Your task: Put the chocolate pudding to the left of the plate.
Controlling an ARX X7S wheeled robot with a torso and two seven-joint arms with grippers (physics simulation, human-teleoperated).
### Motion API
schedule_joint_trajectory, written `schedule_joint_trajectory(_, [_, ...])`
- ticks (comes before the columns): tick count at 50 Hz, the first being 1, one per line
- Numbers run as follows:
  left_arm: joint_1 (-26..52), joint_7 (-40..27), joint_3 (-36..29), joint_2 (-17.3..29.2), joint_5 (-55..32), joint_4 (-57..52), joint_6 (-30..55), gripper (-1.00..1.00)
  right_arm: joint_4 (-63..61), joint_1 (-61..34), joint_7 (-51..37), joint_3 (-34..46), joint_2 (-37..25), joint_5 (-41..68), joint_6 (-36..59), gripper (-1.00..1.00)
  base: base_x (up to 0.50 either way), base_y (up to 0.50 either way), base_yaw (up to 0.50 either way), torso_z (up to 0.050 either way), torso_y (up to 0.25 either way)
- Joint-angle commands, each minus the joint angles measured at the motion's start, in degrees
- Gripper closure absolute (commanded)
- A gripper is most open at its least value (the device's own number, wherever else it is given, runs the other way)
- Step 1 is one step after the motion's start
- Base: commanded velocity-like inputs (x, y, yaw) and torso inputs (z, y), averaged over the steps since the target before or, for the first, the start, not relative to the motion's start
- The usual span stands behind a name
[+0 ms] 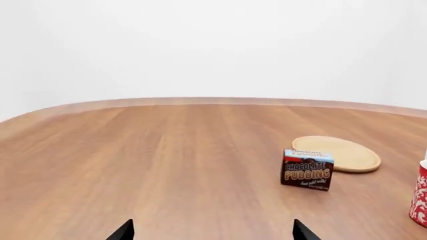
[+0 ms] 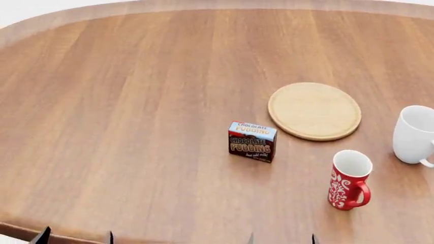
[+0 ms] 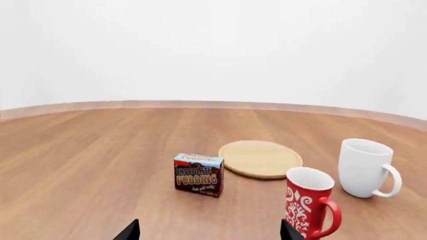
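The chocolate pudding is a small carton with dark brown sides and a light blue top. It stands upright on the wooden table, just near-left of the plate, a flat round light-wood disc. It also shows in the left wrist view and the right wrist view, as does the plate. My left gripper and right gripper are at the table's near edge, both open and empty, well short of the carton. Only their fingertips show.
A red patterned mug stands near-right of the carton, close to my right gripper. A white mug stands at the right, beside the plate. The table's rounded far edge runs across the back.
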State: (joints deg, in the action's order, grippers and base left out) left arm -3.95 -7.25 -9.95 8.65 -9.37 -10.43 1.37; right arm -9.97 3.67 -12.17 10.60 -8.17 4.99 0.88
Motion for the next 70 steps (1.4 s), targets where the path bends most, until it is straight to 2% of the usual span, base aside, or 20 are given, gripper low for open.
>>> schedule_joint_trajectory(1, [-4.62,-4.05,0.26,1.79,1.85,-13.51,3.70,-1.00,-12.76,4.47,-2.81,0.03,-1.42,-1.40,2.18,-1.00,0.00,0.00,0.00,0.000,0.000])
schedule_joint_trajectory(2, [-4.62,-4.10,0.23,1.83,1.82,-13.51,3.70,-1.00,-12.76,4.47,-2.86,0.06,-1.46,-1.37,2.18,-1.00,0.00,0.00,0.00,0.000,0.000])
schedule_joint_trajectory(3, [-7.71,-5.40,0.83,2.52,2.92,-20.44,3.78,-1.00,-19.23,6.68,-3.29,0.02,-1.98,-1.27,4.60,-1.00,0.00,0.00,0.00,0.000,0.000])
schedule_joint_trajectory(5, [-8.30,-5.44,0.83,2.82,2.68,-22.00,4.12,-1.00,-20.41,7.03,-3.38,0.04,-2.16,-1.12,4.85,-1.00,0.00,0.00,0.00,0.000,0.000])
schedule_joint_trajectory(10, [-6.98,-5.15,0.56,2.56,2.20,-18.72,2.65,-1.00,-18.32,5.56,-3.59,-0.43,-1.95,0.38,6.65,-1.00,0.10,0.00,0.00,0.000,0.000])
schedule_joint_trajectory(34, [-6.67,-5.34,-0.34,3.48,0.83,-18.47,2.81,-1.00,-16.59,4.62,-4.03,0.83,-2.65,1.42,7.40,-1.00,0.27,0.00,0.00,0.000,0.000])
schedule_joint_trajectory(70, [-6.57,-7.06,-1.91,5.35,-0.25,-18.50,2.14,-1.00,-16.74,4.52,-5.39,3.03,-4.65,1.68,6.83,-1.00,0.37,0.00,0.00,0.000,0.000])
